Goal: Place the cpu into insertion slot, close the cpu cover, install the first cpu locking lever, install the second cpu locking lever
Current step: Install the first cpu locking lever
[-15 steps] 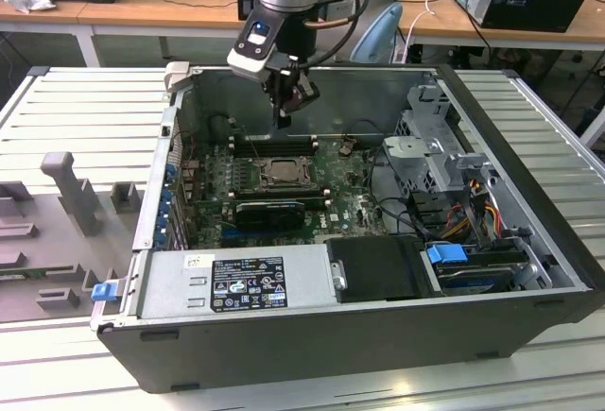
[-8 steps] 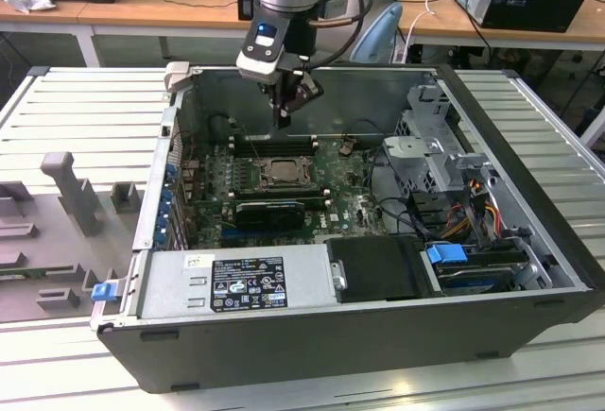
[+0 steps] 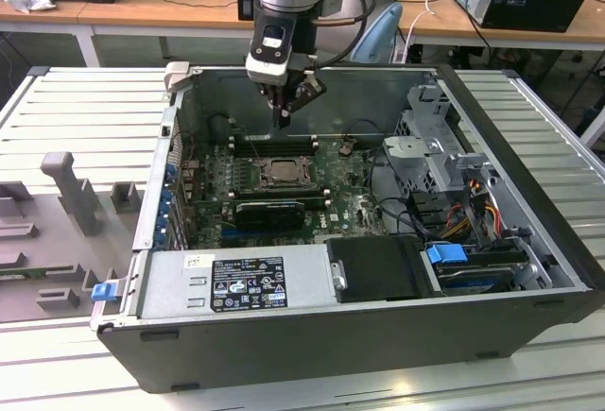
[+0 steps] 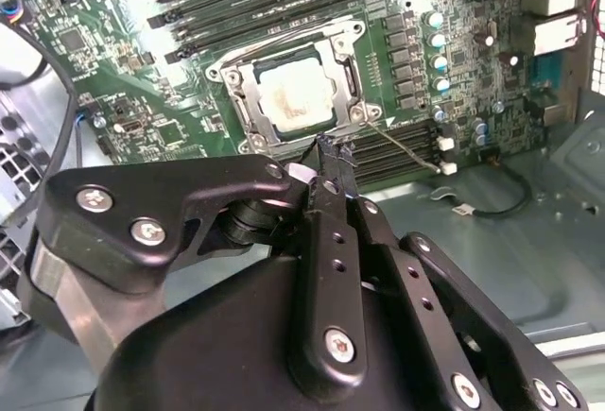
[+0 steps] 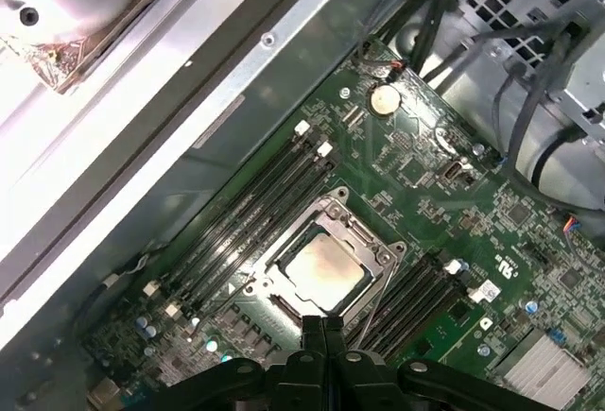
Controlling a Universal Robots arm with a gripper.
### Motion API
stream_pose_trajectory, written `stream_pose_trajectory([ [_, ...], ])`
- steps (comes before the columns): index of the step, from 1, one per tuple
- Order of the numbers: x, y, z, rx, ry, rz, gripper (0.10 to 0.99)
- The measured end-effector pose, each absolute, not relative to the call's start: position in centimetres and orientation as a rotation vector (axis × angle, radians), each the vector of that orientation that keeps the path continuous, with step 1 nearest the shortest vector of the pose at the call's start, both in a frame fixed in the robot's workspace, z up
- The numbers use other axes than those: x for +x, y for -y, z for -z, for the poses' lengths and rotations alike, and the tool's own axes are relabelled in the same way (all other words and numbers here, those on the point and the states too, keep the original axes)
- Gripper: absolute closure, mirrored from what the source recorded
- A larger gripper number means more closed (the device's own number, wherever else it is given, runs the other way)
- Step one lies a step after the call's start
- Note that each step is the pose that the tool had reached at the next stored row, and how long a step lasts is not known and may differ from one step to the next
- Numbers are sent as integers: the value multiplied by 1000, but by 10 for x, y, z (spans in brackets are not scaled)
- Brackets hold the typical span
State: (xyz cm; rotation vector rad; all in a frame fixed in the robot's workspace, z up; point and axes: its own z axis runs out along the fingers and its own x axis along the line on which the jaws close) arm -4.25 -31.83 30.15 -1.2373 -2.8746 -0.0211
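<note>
The cpu point(image 5: 321, 269) lies flat in the insertion slot point(image 3: 280, 173) on the green board, its pale face showing. The silvery cpu cover point(image 5: 364, 231) is down around it, framing the chip point(image 4: 291, 90) through its window. A thin wire lever point(image 4: 402, 144) runs from the socket's corner out over the memory sticks. My gripper point(image 3: 282, 120) hangs above the board just behind the socket, over the memory slots. Its black fingers point(image 5: 312, 335) are pressed together with nothing between them. In the second wrist view the gripper point(image 4: 333, 151) sits close beside the socket's edge.
Long black memory sticks point(image 5: 255, 208) flank the socket on both sides. The open case holds a power supply point(image 3: 241, 283), a drive cage point(image 3: 430, 137) and loose cables point(image 3: 473, 208). Case walls point(image 3: 156, 175) surround the board. A grey moulded tray point(image 3: 57, 222) lies at the exterior view's left.
</note>
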Motion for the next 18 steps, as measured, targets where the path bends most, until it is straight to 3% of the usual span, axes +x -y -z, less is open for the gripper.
stream_pose_trajectory([
  [18,-43,318,-301,-942,2983,20,980],
])
